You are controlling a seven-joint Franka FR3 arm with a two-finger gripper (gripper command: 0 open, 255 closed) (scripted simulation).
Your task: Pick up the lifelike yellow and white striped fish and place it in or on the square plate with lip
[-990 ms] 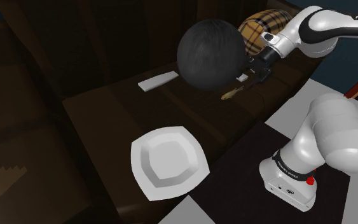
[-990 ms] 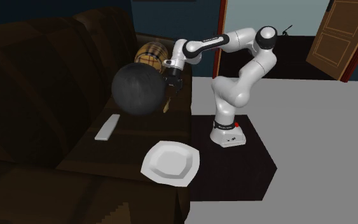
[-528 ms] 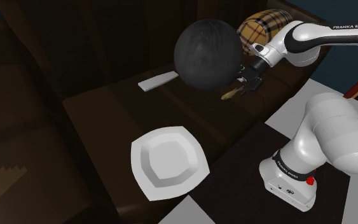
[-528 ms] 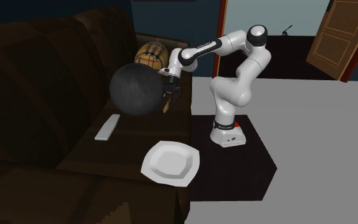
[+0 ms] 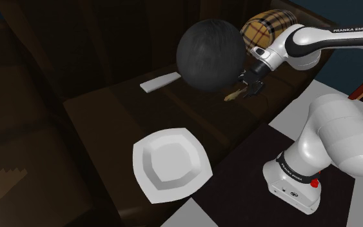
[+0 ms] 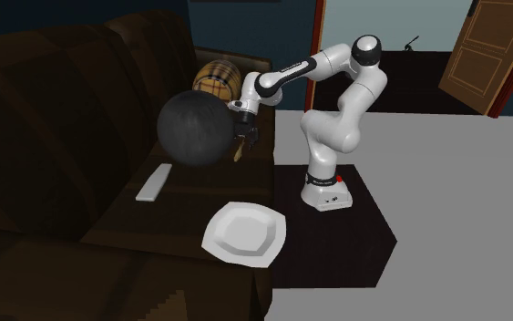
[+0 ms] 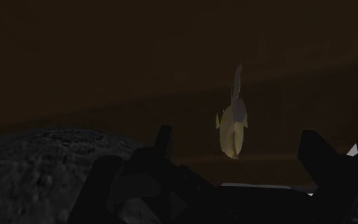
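Observation:
The small yellowish fish (image 5: 233, 95) lies on the dark sofa seat beside a big black ball (image 5: 211, 55). My gripper (image 5: 249, 87) hangs just above the fish's end nearest the arm, open and holding nothing. In the wrist view the pale fish (image 7: 233, 124) lies on the seat beyond the gap between my two spread fingers (image 7: 163, 143), untouched. The second exterior view has the gripper (image 6: 243, 137) right over the fish (image 6: 239, 151). The white square plate with a lip (image 5: 149, 149) sits empty at the seat's front edge, well away from the fish.
The black ball (image 6: 193, 128) rests close against the gripper's side. A plaid barrel-shaped cushion (image 5: 270, 26) stands behind the arm's wrist. A flat white bar (image 5: 160, 82) lies on the seat beyond the ball. The sofa back (image 6: 72, 100) rises behind.
The arm has reached forward and down, bringing the open gripper from above and beside the fish to just over it. The ball shifted slightly away from the gripper.

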